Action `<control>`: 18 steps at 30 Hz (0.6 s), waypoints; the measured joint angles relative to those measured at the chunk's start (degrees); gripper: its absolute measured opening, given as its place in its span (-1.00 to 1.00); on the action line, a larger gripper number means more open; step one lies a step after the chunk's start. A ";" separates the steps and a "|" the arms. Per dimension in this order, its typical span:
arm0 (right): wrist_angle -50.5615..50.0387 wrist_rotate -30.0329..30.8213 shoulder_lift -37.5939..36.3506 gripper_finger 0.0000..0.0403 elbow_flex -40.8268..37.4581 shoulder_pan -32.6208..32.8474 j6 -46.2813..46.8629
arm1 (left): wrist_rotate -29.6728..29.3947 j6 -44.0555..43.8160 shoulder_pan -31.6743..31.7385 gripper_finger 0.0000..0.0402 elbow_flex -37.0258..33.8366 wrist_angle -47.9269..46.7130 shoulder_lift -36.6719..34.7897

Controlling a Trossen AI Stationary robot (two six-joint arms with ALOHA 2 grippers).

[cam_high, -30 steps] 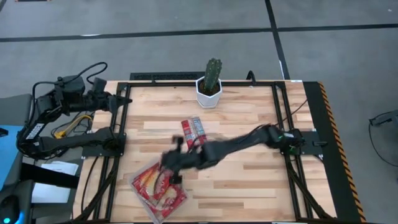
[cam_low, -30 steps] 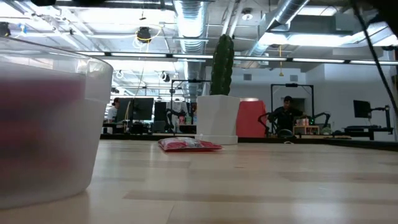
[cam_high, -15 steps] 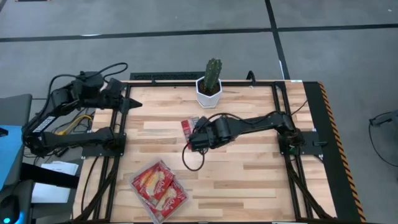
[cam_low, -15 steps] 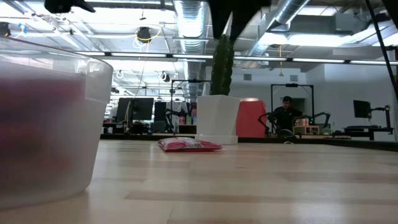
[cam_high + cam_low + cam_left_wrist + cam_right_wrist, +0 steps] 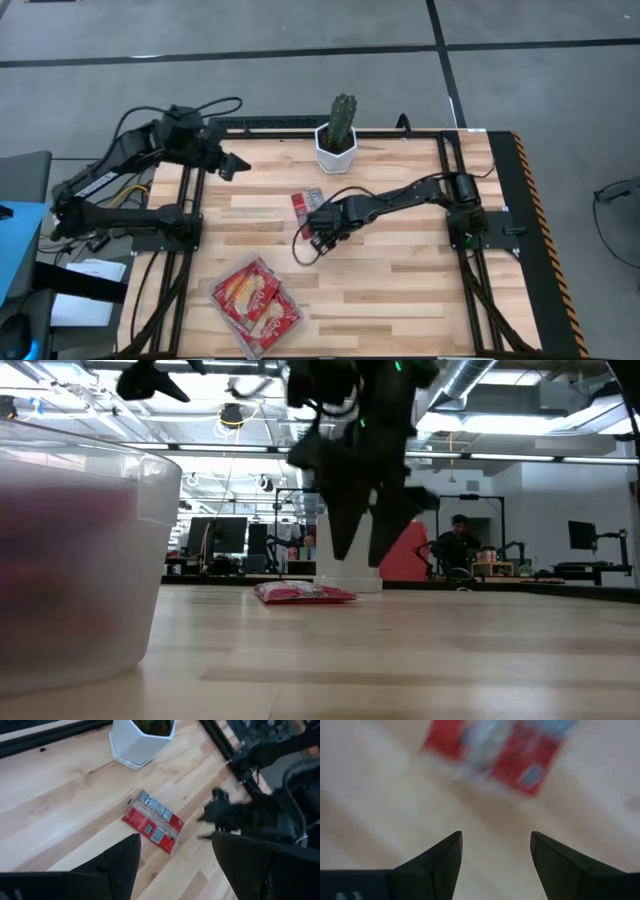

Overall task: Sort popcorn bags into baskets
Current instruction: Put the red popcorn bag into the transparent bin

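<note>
While the right gripper (image 5: 318, 236) hangs spread and empty just beside the slim red-and-silver popcorn packet (image 5: 308, 206), the left gripper (image 5: 238, 165), likewise unclenched, waits well apart.

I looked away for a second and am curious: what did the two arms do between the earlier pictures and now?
The right tool left the clear basket at the table's near-left, swung to the middle, and now hangs open just short of the slim popcorn bag, not touching it. The left tool, open and empty, reached in over the far-left edge. The slim bag, the bags in the basket and the cactus pot stayed put.
</note>
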 joint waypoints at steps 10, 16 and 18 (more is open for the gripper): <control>13.50 1.38 -2.03 0.27 -9.12 -7.03 -2.23 | 2.98 7.22 0.77 0.18 0.00 7.24 10.55; 19.52 1.98 -0.71 0.27 -9.11 -9.05 -4.42 | 5.07 9.96 1.11 0.18 0.00 9.75 18.07; 18.94 2.29 -0.87 0.27 -9.28 -9.35 -4.90 | 4.99 10.85 1.11 0.18 0.00 10.72 19.76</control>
